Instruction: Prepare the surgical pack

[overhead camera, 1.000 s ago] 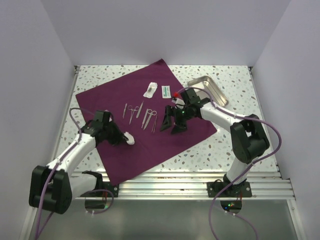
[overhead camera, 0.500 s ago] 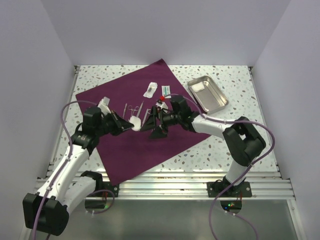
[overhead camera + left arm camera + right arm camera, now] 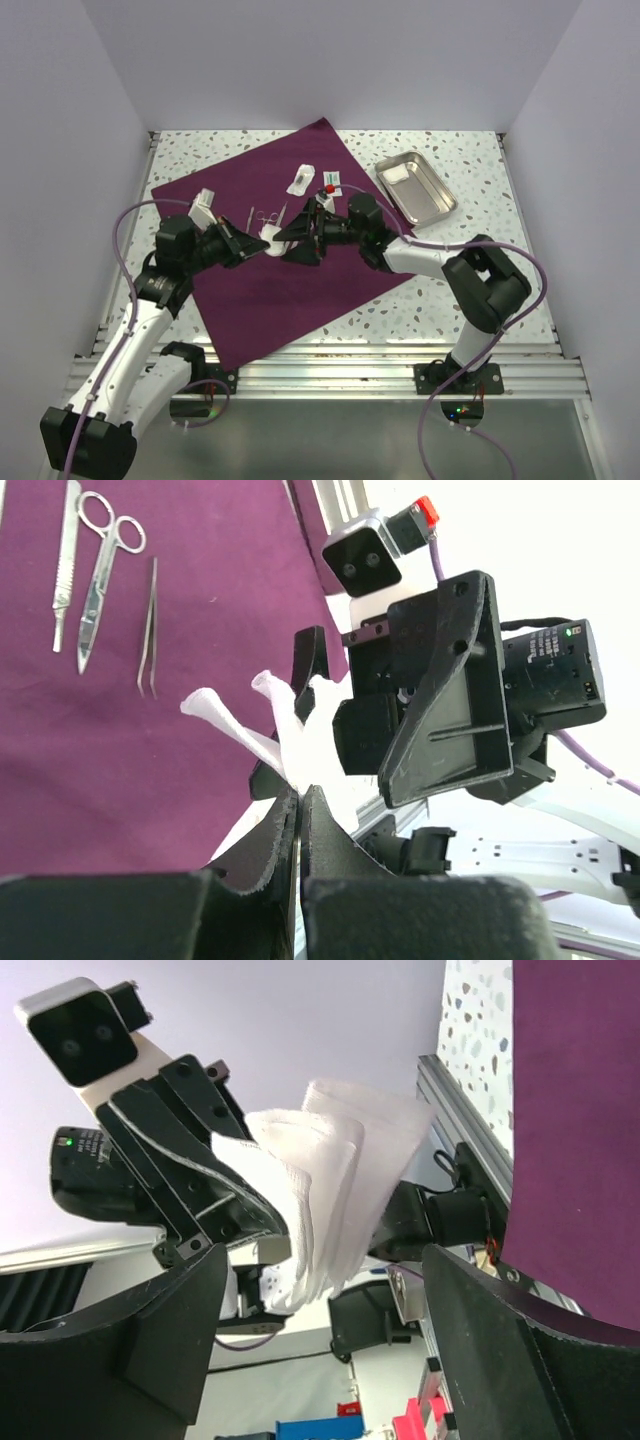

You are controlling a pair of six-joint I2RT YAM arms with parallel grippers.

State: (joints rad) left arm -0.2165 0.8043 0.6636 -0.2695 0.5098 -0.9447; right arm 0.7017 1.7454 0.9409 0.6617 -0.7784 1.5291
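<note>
The deep purple-maroon fabric drape [image 3: 270, 300] lies spread flat as a large square on the speckled worktop [image 3: 470, 165], turned so its corners point to 12, 3, 6 and 9 o'clock in the overhead view. The two arms meet above its middle. The left tool [image 3: 262, 243] is pressed together on the lower edge of a folded white gauze square [image 3: 272, 240], whose free end sticks out toward 3 o'clock. The right tool [image 3: 300, 238] faces it from that side with its fingers spread wide. In the right wrist view the gauze stands in the gap between them, and neither finger appears to touch it. The coming move probably turns on this: the gauze lies at 9 o'clock from the right tool, already within its spread, so closing looks nearer than reaching. Steel instruments [image 3: 268, 215] rest on the drape just beyond, toward 12 o'clock, and a shiny steel rectangular tray [image 3: 432, 205] sits off the cloth at about 2 o'clock.
</note>
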